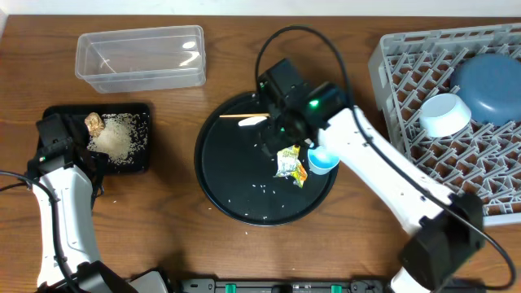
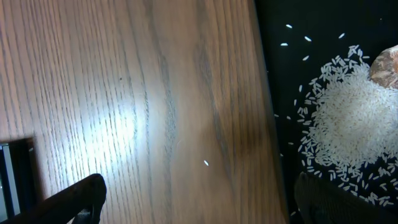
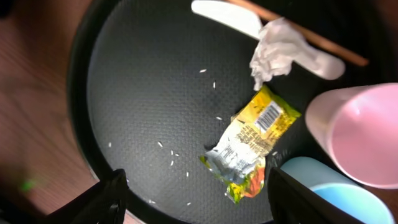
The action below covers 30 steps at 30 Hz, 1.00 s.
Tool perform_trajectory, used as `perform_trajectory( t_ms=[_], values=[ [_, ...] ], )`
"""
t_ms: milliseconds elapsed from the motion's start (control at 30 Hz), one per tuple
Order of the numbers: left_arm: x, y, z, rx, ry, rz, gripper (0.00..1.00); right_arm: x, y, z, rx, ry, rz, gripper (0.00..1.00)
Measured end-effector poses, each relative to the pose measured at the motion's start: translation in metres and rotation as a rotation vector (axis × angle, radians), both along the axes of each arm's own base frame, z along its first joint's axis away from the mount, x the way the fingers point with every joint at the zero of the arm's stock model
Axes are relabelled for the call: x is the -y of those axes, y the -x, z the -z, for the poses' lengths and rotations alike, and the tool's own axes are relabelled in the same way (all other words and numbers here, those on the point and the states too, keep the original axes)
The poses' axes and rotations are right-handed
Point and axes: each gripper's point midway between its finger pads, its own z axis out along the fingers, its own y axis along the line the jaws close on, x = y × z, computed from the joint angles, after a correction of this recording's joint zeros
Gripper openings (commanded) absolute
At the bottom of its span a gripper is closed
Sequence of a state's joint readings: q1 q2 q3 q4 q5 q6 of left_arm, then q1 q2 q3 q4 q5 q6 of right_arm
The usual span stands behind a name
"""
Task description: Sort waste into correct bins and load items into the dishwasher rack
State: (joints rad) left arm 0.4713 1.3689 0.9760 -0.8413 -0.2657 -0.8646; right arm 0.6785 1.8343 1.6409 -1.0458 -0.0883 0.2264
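Wrapper [image 3: 252,146] lies under right gripper [image 3: 196,183], jaws spread wide, holding nothing. Bare round tray [image 3: 124,74] floor on one side; pink cup [image 3: 360,134] and blue cup [image 3: 323,186] crowd the other, at tray rim. Left gripper [image 2: 199,196] wide open, empty, well off tray.

only print in view: yellow-green snack wrapper [image 3: 249,146] carries a barcode [image 3: 268,116] on a white patch, plus what looks like fine text, too blurred to read.
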Motion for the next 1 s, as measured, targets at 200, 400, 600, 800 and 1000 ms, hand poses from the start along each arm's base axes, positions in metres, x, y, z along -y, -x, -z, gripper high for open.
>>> perform_trajectory(
  t_ms=[200,400,600,800,1000],
  values=[
    [0.0,0.0,0.0,0.0,0.0,0.0,0.98,0.008,-0.009,0.016,-0.002,0.052,0.08,0.79],
    [0.0,0.0,0.0,0.0,0.0,0.0,0.98,0.056,-0.037,0.005,0.029,0.093,0.253,0.99],
    [0.0,0.0,0.0,0.0,0.0,0.0,0.98,0.171,-0.083,-0.037,0.112,0.067,0.57,0.99],
    [0.0,0.0,0.0,0.0,0.0,0.0,0.98,0.255,-0.088,-0.045,0.096,0.07,0.777,0.99],
    [0.0,0.0,0.0,-0.001,0.0,0.0,0.98,0.285,-0.074,-0.039,0.012,0.046,0.856,0.99]
  ],
)
